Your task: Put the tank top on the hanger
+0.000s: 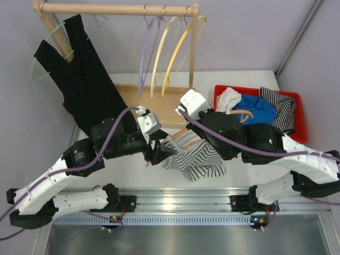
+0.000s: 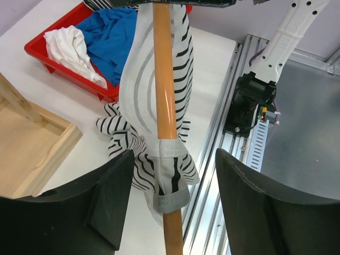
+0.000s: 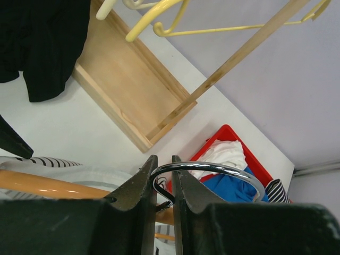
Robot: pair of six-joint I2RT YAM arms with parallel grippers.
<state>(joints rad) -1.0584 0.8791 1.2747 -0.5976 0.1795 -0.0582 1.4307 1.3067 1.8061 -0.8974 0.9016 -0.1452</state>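
– Progress on the hanging job?

– Partway, by my reckoning. Starting at the left, in front of the wooden clothes rack (image 1: 119, 9): the left fingers (image 2: 109, 204) stand wide apart, one on each side of the near end of the thin orange plastic hanger (image 2: 164, 79), gripping nothing.

– And the garment?

– The white tank top with thin black stripes (image 2: 138, 95) is also in front of the rack. A hemmed edge of it wraps over that hanger end and cloth runs along the orange arm, so one side looks threaded. The rest hangs in a bunch, and its lower folds seem to rest on the white counter (image 1: 133, 180).

– Who holds the hanger?

– The right fingers (image 3: 139, 186), further right in front of the rack, pinched together on its metal hook (image 3: 212, 169).

– What's left?

– The other strap. That end of the hanger shows bare past the right fingers, so the strap isn't on. After that the cloth wants smoothing out. Right of the rack, the red plastic bin (image 1: 300, 114) holds other clothes, and neither arm touches it.
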